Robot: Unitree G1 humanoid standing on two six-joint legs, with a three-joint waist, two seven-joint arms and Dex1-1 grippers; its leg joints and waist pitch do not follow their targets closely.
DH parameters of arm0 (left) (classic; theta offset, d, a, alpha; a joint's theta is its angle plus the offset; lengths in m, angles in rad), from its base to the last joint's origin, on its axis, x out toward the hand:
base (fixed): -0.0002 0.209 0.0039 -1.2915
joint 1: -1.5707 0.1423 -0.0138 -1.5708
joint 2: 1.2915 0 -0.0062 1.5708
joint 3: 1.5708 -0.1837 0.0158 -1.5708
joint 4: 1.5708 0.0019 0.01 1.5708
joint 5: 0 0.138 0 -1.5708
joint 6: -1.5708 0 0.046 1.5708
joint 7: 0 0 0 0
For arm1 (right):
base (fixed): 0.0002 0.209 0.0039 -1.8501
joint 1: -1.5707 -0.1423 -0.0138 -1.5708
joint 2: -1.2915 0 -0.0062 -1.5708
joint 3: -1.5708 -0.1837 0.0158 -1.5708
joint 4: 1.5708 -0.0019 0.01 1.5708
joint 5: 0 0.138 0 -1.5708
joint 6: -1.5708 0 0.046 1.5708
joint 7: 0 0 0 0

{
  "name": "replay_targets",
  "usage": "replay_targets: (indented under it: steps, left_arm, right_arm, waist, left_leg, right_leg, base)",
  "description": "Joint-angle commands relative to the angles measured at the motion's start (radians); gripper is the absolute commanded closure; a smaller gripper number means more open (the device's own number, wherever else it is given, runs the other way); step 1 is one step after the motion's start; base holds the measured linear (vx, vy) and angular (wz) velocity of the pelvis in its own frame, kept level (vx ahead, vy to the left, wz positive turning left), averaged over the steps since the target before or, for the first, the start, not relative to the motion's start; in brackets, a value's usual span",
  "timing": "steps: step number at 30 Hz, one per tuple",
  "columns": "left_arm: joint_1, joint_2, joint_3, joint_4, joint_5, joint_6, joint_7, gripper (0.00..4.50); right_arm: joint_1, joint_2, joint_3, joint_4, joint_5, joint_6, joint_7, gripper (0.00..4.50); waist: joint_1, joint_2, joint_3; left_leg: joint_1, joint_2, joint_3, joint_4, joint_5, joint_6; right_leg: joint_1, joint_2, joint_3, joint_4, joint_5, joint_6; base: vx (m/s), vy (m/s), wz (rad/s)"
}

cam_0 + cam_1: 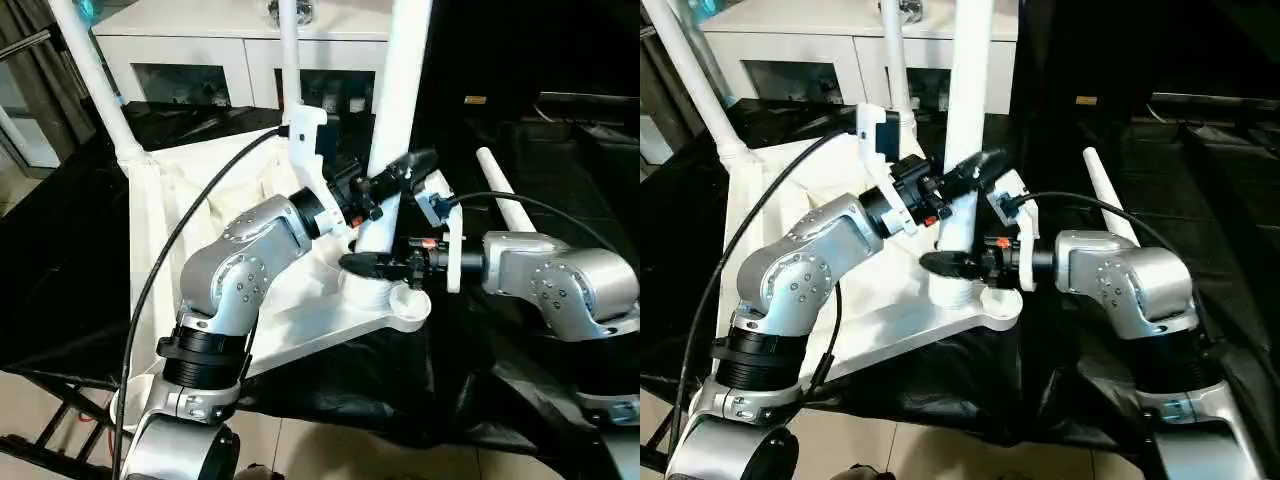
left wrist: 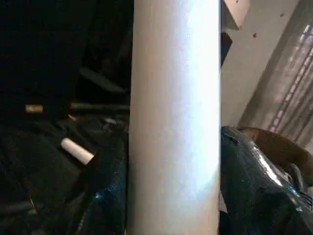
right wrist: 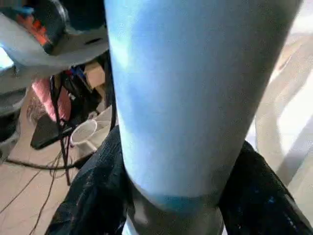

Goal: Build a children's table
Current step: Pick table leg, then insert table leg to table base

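Note:
The white tabletop [image 1: 190, 210] lies upside down on black cloth. A white leg [image 1: 405, 60] is held upright beside its near right corner socket [image 1: 385, 292]. My left gripper [image 1: 395, 175] is shut on this leg partway up, its fingers [image 2: 105, 196] pressed against both sides. My right gripper [image 1: 372, 262] is shut on the same leg [image 3: 186, 98] lower down. Two more legs [image 1: 95, 70] [image 1: 290, 50] stand in the far corners. Another leg [image 1: 505, 195] lies loose on the cloth to the right.
A white cabinet [image 1: 200, 45] with glass fronts stands behind the work. Black cloth [image 1: 560, 160] covers the surface around the tabletop. A black cable [image 1: 180, 240] loops over the tabletop to my left arm. Tiled floor shows in front.

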Motion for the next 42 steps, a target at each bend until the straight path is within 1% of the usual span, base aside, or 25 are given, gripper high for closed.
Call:
replay_targets:
  steps: [1, 4, 6, 7, 10, 11, 12, 13, 15, 16, 17, 18, 19, 20, 21, 23, 25, 29, 31, 32, 33, 35, 38, 40, 42]
  left_arm:
    - [-0.001, -0.012, 0.016, -0.033, 0.007, -0.047, -0.005, 1.49]
    - [-0.004, -0.02, 0.039, -0.042, 0.006, -0.08, 0.016, 1.49]
    - [-0.005, -0.022, 0.045, -0.047, 0.007, -0.091, 0.022, 1.49]
    - [-0.006, -0.024, 0.052, -0.052, 0.001, -0.099, 0.023, 1.49]
    - [-0.007, -0.028, 0.074, -0.059, -0.017, -0.112, 0.034, 1.49]
    - [-0.006, -0.016, 0.09, -0.058, -0.018, -0.118, 0.04, 1.49]
    - [-0.006, -0.016, 0.09, -0.058, -0.018, -0.118, 0.04, 1.49]
    - [0.01, 0.036, 0.078, -0.04, 0.032, -0.135, 0.021, 1.49]
    - [0.023, 0.067, 0.062, -0.03, 0.063, -0.145, 0.002, 1.49]
    - [0.061, 0.146, -0.002, -0.012, 0.145, -0.156, -0.042, 1.49]
    - [0.086, 0.188, -0.04, -0.01, 0.174, -0.147, -0.075, 1.49]
    - [0.104, 0.219, -0.068, -0.011, 0.194, -0.139, -0.099, 1.49]
    - [0.144, 0.284, -0.132, -0.015, 0.233, -0.12, -0.145, 1.49]
    - [0.144, 0.284, -0.132, -0.015, 0.233, -0.12, -0.145, 1.49]
    - [0.182, 0.338, -0.197, -0.016, 0.267, -0.104, -0.185, 1.49]
    - [0.194, 0.349, -0.214, -0.017, 0.269, -0.092, -0.193, 1.49]
    - [0.22, 0.365, -0.271, -0.012, 0.273, -0.049, -0.202, 1.49]
    - [0.225, 0.355, -0.324, 0.041, 0.32, -0.021, -0.182, 1.49]
    - [0.228, 0.352, -0.341, 0.056, 0.338, -0.004, -0.19, 1.78]
    - [0.23, 0.351, -0.349, 0.059, 0.34, 0.007, -0.196, 1.78]
    - [0.233, 0.352, -0.358, 0.054, 0.338, 0.029, -0.203, 1.86]
    - [0.24, 0.356, -0.369, 0.038, 0.32, 0.072, -0.211, 1.92]
    - [0.244, 0.359, -0.375, 0.025, 0.309, 0.097, -0.213, 2.28]
    - [0.246, 0.374, -0.402, 0.032, 0.348, 0.1, -0.202, 2.3]
    - [0.245, 0.373, -0.405, 0.042, 0.364, 0.096, -0.195, 2.55]
  right_arm:
    - [0.015, 0.025, -0.049, 0.009, 0.001, -0.033, -0.06, 2.52]
    - [0.038, 0.096, -0.101, 0.014, -0.012, -0.093, -0.161, 2.53]
    - [0.046, 0.12, -0.119, 0.017, -0.016, -0.112, -0.195, 2.53]
    - [0.053, 0.135, -0.127, 0.018, -0.025, -0.125, -0.22, 2.53]
    - [0.072, 0.153, -0.13, 0.015, -0.058, -0.162, -0.267, 2.53]
    - [0.092, 0.158, -0.128, 0.013, -0.09, -0.191, -0.303, 2.53]
    - [0.092, 0.158, -0.128, 0.013, -0.09, -0.191, -0.303, 2.53]
    - [0.123, 0.151, -0.121, 0.014, -0.134, -0.224, -0.34, 2.53]
    - [0.139, 0.143, -0.119, 0.014, -0.155, -0.236, -0.356, 2.53]
    - [0.167, 0.12, -0.117, 0.012, -0.188, -0.249, -0.382, 2.53]
    - [0.181, 0.105, -0.117, 0.007, -0.198, -0.25, -0.386, 2.53]
    - [0.19, 0.094, -0.118, 0.003, -0.203, -0.249, -0.388, 2.53]
    - [0.207, 0.073, -0.12, -0.012, -0.214, -0.247, -0.392, 2.53]
    - [0.207, 0.073, -0.12, -0.012, -0.214, -0.247, -0.392, 2.53]
    - [0.221, 0.058, -0.125, -0.031, -0.215, -0.243, -0.389, 2.53]
    - [0.225, 0.055, -0.125, -0.038, -0.215, -0.24, -0.387, 2.53]
    - [0.238, 0.045, -0.114, -0.07, -0.219, -0.231, -0.382, 2.53]
    - [0.249, 0.047, -0.096, -0.108, -0.218, -0.224, -0.384, 2.53]
    - [0.251, 0.05, -0.089, -0.121, -0.216, -0.22, -0.387, 2.53]
    - [0.25, 0.051, -0.085, -0.125, -0.216, -0.219, -0.388, 2.53]
    - [0.25, 0.054, -0.081, -0.13, -0.216, -0.215, -0.388, 2.53]
    - [0.253, 0.055, -0.077, -0.139, -0.217, -0.209, -0.386, 2.53]
    - [0.256, 0.053, -0.074, -0.144, -0.219, -0.206, -0.385, 2.53]
    - [0.259, 0.049, -0.064, -0.148, -0.225, -0.206, -0.382, 2.53]
    - [0.26, 0.049, -0.062, -0.148, -0.224, -0.205, -0.381, 2.53]
  waist:
    - [0.003, -0.02, -0.079]
    - [0.001, -0.018, -0.079]
    - [0.0, -0.019, -0.079]
    - [0.0, -0.012, -0.079]
    - [-0.003, -0.013, -0.079]
    - [-0.004, -0.013, -0.078]
    - [-0.005, -0.009, -0.078]
    - [-0.004, -0.014, -0.079]
    - [-0.006, -0.011, -0.079]
    - [-0.01, -0.015, -0.078]
    - [-0.007, -0.014, -0.078]
    - [-0.012, -0.011, -0.076]
    - [-0.014, -0.009, -0.077]
    - [-0.016, -0.007, -0.078]
    - [-0.016, -0.007, -0.079]
    - [-0.02, -0.005, -0.076]
    - [-0.022, -0.006, -0.073]
    - [-0.028, -0.007, -0.071]
    - [-0.033, -0.005, -0.071]
    - [-0.035, -0.006, -0.071]
    - [-0.035, -0.004, -0.071]
    - [-0.037, -0.005, -0.071]
    - [-0.036, -0.007, -0.071]
    - [-0.034, -0.007, -0.071]
    - [-0.035, -0.006, -0.071]
  left_leg:
    - [0.016, 0.045, -0.017, -0.058, -0.136, 0.046]
    - [0.016, 0.046, -0.017, -0.06, -0.14, 0.039]
    - [0.017, 0.044, -0.017, -0.062, -0.143, 0.034]
    - [0.017, 0.045, -0.018, -0.062, -0.146, 0.031]
    - [0.017, 0.043, -0.017, -0.062, -0.155, 0.024]
    - [0.017, 0.042, -0.016, -0.062, -0.156, 0.023]
    - [0.017, 0.042, -0.017, -0.063, -0.158, 0.018]
    - [0.018, 0.041, -0.018, -0.064, -0.158, 0.019]
    - [0.018, 0.041, -0.019, -0.065, -0.16, 0.019]
    - [0.019, 0.04, -0.016, -0.065, -0.165, 0.016]
    - [0.02, 0.042, -0.021, -0.067, -0.165, 0.016]
    - [0.021, 0.043, -0.019, -0.07, -0.169, 0.013]
    - [0.024, 0.042, -0.019, -0.07, -0.181, 0.003]
    - [0.023, 0.042, -0.018, -0.07, -0.18, -0.001]
    - [0.023, 0.042, -0.018, -0.069, -0.18, -0.003]
    - [0.025, 0.044, -0.018, -0.073, -0.2, -0.001]
    - [0.025, 0.044, -0.017, -0.073, -0.225, -0.005]
    - [0.026, 0.042, -0.018, -0.074, -0.254, -0.01]
    - [0.026, 0.041, -0.019, -0.075, -0.261, -0.011]
    - [0.023, 0.041, -0.02, -0.076, -0.261, -0.012]
    - [0.023, 0.041, -0.021, -0.075, -0.259, -0.012]
    - [0.026, 0.041, -0.019, -0.074, -0.263, -0.009]
    - [0.025, 0.041, -0.018, -0.073, -0.256, -0.004]
    - [0.026, 0.042, -0.019, -0.074, -0.253, -0.002]
    - [0.025, 0.042, -0.019, -0.074, -0.247, 0.0]
  right_leg:
    - [0.056, -0.051, 0.038, -0.071, -0.225, -0.204]
    - [0.052, -0.051, 0.038, -0.072, -0.227, -0.201]
    - [0.054, -0.05, 0.036, -0.071, -0.23, -0.2]
    - [0.054, -0.049, 0.036, -0.07, -0.231, -0.198]
    - [0.053, -0.048, 0.037, -0.073, -0.228, -0.19]
    - [0.054, -0.048, 0.037, -0.073, -0.228, -0.19]
    - [0.053, -0.047, 0.037, -0.073, -0.229, -0.186]
    - [0.053, -0.046, 0.037, -0.074, -0.239, -0.171]
    - [0.051, -0.044, 0.037, -0.075, -0.246, -0.162]
    - [0.052, -0.044, 0.037, -0.076, -0.252, -0.157]
    - [0.052, -0.045, 0.037, -0.077, -0.259, -0.146]
    - [0.049, -0.042, 0.039, -0.075, -0.27, -0.133]
    - [0.049, -0.043, 0.039, -0.074, -0.281, -0.131]
    - [0.047, -0.043, 0.041, -0.074, -0.269, -0.137]
    - [0.047, -0.043, 0.041, -0.071, -0.262, -0.14]
    - [0.045, -0.044, 0.041, -0.071, -0.263, -0.154]
    - [0.045, -0.045, 0.042, -0.073, -0.276, -0.169]
    - [0.045, -0.045, 0.042, -0.079, -0.324, -0.152]
    - [0.045, -0.044, 0.042, -0.082, -0.335, -0.146]
    - [0.047, -0.045, 0.042, -0.082, -0.336, -0.147]
    - [0.048, -0.046, 0.042, -0.081, -0.333, -0.149]
    - [0.044, -0.045, 0.042, -0.082, -0.333, -0.157]
    - [0.044, -0.044, 0.042, -0.081, -0.324, -0.165]
    - [0.044, -0.045, 0.043, -0.08, -0.32, -0.167]
    - [0.045, -0.044, 0.043, -0.08, -0.306, -0.162]
  base:
    - [0.0, 0.0, 0.0]
    - [0.0, 0.0, 0.0]
    - [0.0, 0.0, 0.0]
    - [0.0, 0.0, 0.0]
    - [0.0, 0.0, 0.0]
    - [0.0, 0.0, 0.0]
    - [0.0, 0.0, 0.0]
    - [0.0, 0.0, 0.0]
    - [0.0, 0.0, 0.0]
    - [0.0, 0.0, 0.0]
    - [0.0, 0.0, 0.0]
    - [0.0, 0.0, 0.0]
    - [0.0, 0.0, 0.0]
    - [0.0, 0.0, 0.0]
    - [0.0, 0.0, 0.0]
    - [0.0, 0.0, 0.0]
    - [0.0, 0.0, 0.0]
    - [0.0, 0.0, 0.0]
    - [0.0, 0.0, 0.0]
    - [0.0, 0.0, 0.0]
    - [0.0, 0.0, 0.0]
    - [0.0, 0.0, 0.0]
    - [0.0, 0.0, 0.0]
    - [0.0, 0.0, 0.0]
    - [0.0, 0.0, 0.0]
